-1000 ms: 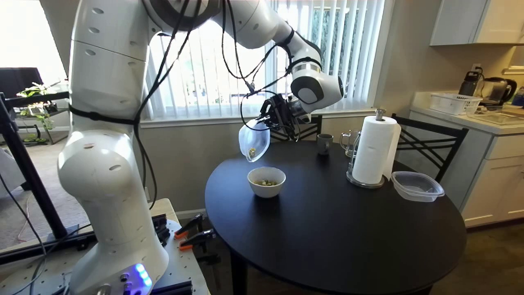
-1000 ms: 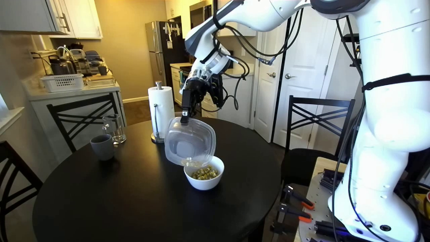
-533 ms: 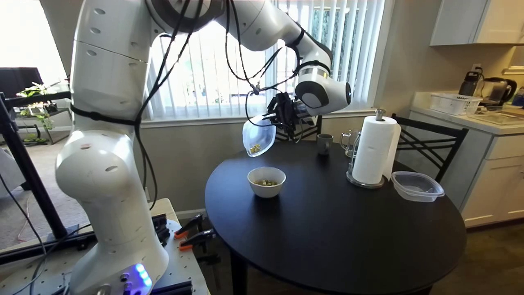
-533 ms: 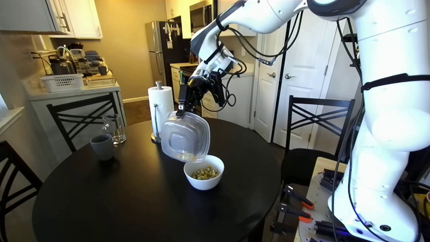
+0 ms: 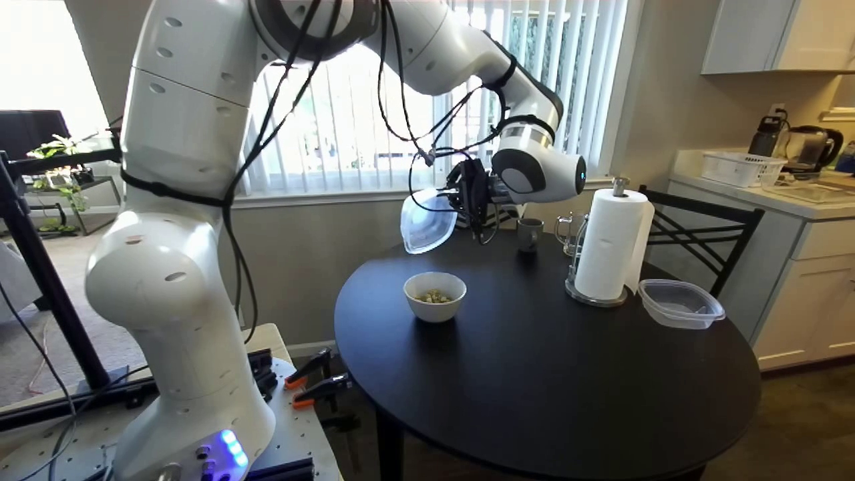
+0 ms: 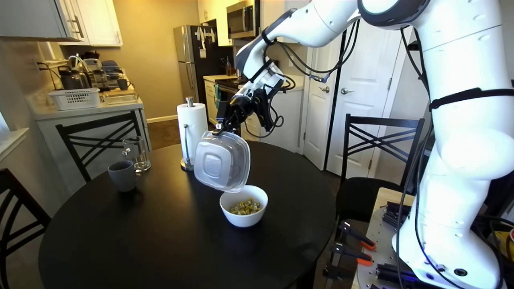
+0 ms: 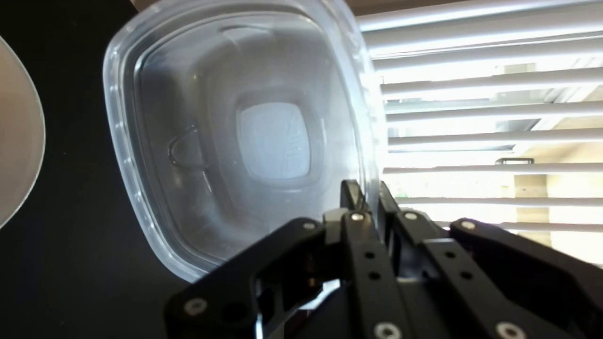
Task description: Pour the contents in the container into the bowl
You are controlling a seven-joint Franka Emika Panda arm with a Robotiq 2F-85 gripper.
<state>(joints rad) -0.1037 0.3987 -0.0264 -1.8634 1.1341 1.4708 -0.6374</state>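
The clear plastic container (image 5: 426,227) is tipped steeply on its side in the air, above and behind the white bowl (image 5: 435,311). It also shows in an exterior view (image 6: 220,162) and fills the wrist view (image 7: 275,141), where I see no bits inside. My gripper (image 7: 370,200) is shut on the container's rim, one finger on each side of the wall. The gripper also shows in both exterior views (image 5: 457,194) (image 6: 219,129). The yellowish-green contents (image 6: 245,206) lie in the bowl. The bowl's edge shows at the left of the wrist view (image 7: 19,132).
On the dark round table (image 5: 554,374) stand a paper towel roll (image 5: 609,244), a grey mug (image 6: 122,176), a glass mug (image 6: 137,153) and a larger clear container (image 5: 680,304). Chairs stand around the table. Window blinds (image 5: 334,120) are behind the arm.
The container has risen a little, moved back from the bowl and tilted further. The bits that clung near its lower edge no longer show in it. The bowl has not moved.
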